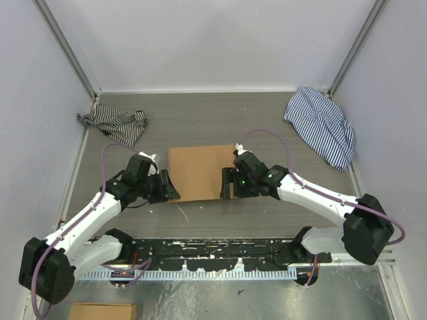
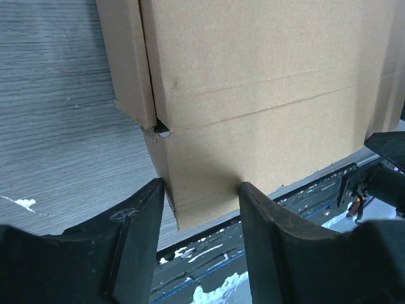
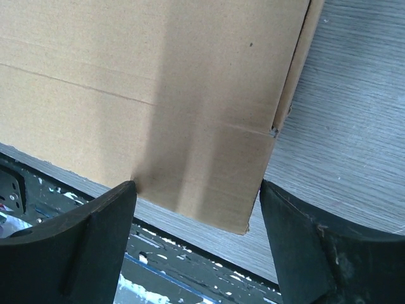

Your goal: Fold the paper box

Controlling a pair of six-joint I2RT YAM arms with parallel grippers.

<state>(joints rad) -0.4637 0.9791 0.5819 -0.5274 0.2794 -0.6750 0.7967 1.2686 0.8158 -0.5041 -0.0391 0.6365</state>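
1. Cardboard first: the paper box [image 1: 199, 172] sits mid-table, between the two arms. From above it looks like a compact brown rectangle, so most of the folding seems done.
2. Both wrist views show its near panel, crossed by crease lines, with a narrow side flap [image 2: 130, 63] meeting it at the corner and a small gap left there.
3. The left gripper [image 2: 201, 190] stands at the near-left corner. Its jaws are parted and the panel's lower edge shows between them; nothing is pinched.
4. The right gripper [image 3: 197, 190] mirrors it at the near-right corner, spread wider and likewise holding nothing.
5. I'd say the step in hand is seating that front panel. The next move calls for both arms to press together evenly, or the light box may skew or slide on the table [image 1: 267, 123].
6. Two striped cloths [image 1: 115, 123] lie well apart at the back corners.
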